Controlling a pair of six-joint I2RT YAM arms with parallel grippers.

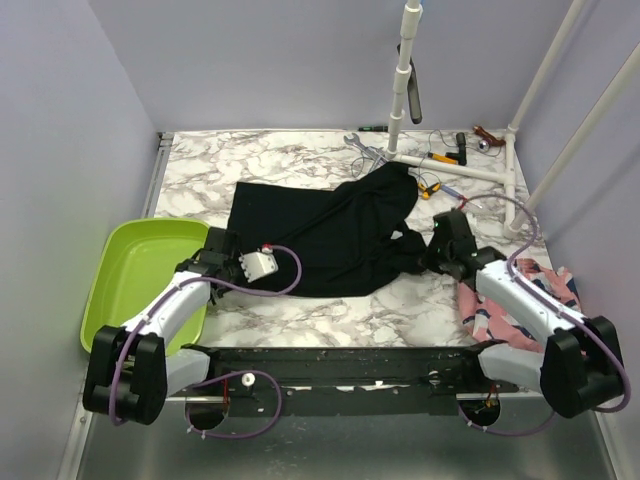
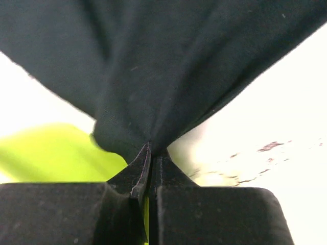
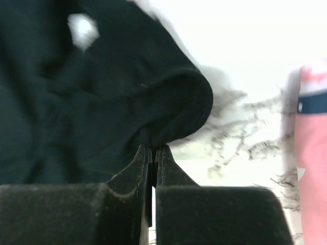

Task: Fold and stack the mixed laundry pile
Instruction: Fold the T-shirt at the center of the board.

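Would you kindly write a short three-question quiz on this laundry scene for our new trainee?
1. True or false: the left fingers and the right fingers are both closed on the black garment.
2. Where does the pink printed garment lie? A) in the lime green basin; B) on the marble table, partly under the right arm; C) on top of the black garment.
3. Fill in: the lime green basin sits at the table's ___ edge.
Key: 1 true; 2 B; 3 left.
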